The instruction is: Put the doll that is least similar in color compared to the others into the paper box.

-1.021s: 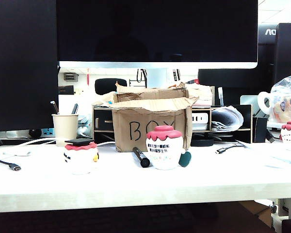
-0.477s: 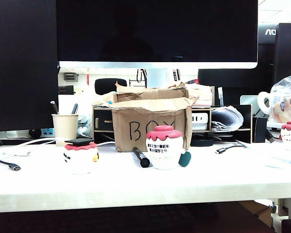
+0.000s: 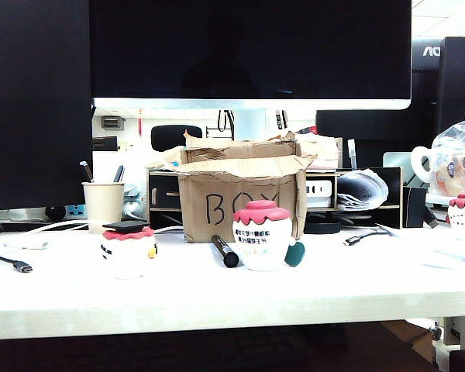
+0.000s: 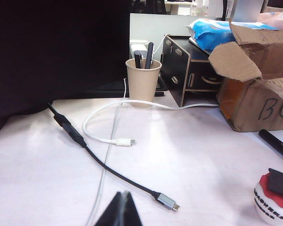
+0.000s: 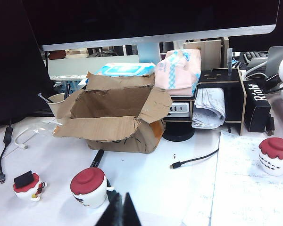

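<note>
Paper box: we see the brown corrugated cardboard box [image 3: 240, 198] marked "BOX" standing at the back of the white table [image 3: 217, 294], flaps ragged and open; from the right wrist view its inside [image 5: 114, 104] shows only bare cardboard as far as we can see.
Wooden organiser: a dark slotted desk organiser [image 5: 226, 101] stands just beside the box, with rolled papers [image 5: 208, 109] in its lower shelf.
Paper cup: a beige paper cup [image 3: 104, 207] stands beside the box on its other side, with pens in it.
Pink-capped doll: a white round doll with a pink-red cap and printed text [image 3: 263, 235] sits in front of the box.
Hatted doll: a white round doll with a black graduation hat [image 3: 128, 248] sits in front of the cup.
Marker: a black marker [image 3: 225, 251] lies in front of the box, beside the pink-capped doll.
Yellow duck doll: we cannot find it in any view.
Left gripper [image 4: 121, 212]: well short of the cup, fingers pressed together, empty.
Right gripper [image 5: 119, 213]: high up and well short of the pink-capped doll in front of the box, clenched, holding nothing.
</note>
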{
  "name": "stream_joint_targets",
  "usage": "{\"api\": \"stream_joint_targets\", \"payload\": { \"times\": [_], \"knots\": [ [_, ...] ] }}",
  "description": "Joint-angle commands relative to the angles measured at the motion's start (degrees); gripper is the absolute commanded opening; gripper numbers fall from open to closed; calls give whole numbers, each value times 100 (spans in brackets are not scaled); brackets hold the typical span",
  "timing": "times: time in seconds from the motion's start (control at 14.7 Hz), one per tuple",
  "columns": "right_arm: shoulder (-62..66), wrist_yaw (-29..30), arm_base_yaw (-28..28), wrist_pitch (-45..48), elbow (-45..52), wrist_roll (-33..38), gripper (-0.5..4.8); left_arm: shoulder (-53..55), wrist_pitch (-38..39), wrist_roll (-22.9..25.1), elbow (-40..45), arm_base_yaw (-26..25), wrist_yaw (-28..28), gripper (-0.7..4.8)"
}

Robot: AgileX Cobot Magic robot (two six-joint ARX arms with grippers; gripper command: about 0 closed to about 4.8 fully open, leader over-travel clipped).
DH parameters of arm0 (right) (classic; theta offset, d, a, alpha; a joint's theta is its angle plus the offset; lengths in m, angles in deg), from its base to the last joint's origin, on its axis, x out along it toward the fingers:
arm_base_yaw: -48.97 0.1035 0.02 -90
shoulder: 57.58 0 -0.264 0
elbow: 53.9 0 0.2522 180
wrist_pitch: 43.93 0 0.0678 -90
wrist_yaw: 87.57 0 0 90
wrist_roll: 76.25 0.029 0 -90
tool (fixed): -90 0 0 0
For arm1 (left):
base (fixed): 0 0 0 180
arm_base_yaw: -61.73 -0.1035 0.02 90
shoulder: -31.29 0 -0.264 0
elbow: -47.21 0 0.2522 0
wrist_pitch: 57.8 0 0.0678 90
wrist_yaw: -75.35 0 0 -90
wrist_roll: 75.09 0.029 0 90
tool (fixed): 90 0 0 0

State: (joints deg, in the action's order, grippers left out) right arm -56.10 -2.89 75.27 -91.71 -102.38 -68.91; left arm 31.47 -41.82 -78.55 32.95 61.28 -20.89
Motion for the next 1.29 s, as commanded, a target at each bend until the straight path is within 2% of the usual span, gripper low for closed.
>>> {"api": "stream_joint_targets", "payload": {
  "times": [0.07,0.27,0.34,0.48,0.54,0.61,0.82,1.09,1.29],
  "knots": [
    [2,7,-9,77,-26,17,-5,0,-59,2,-7,-9,-20,-5],
    [-7,-350,-52,96,4,-339,-5,0,-59,2,-7,-9,-20,-5],
    [-42,-605,-273,151,153,-345,-5,0,-59,2,-7,-7,-20,-5],
    [-72,-636,-1058,621,789,-299,-5,0,-57,2,-7,-7,-20,-5],
    [-72,-538,-1386,964,1123,-278,-5,0,-59,2,-7,2,-20,-5],
    [-70,-197,-1919,1521,1698,-282,-5,0,-61,2,-7,2,-22,-5],
    [-129,319,-2594,2623,2791,-280,-5,0,-59,2,-7,2,-22,-5],
    [-129,402,-2573,3130,3416,-282,-5,0,-59,2,-7,2,-22,-5],
    [-129,433,-2570,3287,3421,-284,-5,0,-59,2,-7,2,-22,-5]
  ]
}}
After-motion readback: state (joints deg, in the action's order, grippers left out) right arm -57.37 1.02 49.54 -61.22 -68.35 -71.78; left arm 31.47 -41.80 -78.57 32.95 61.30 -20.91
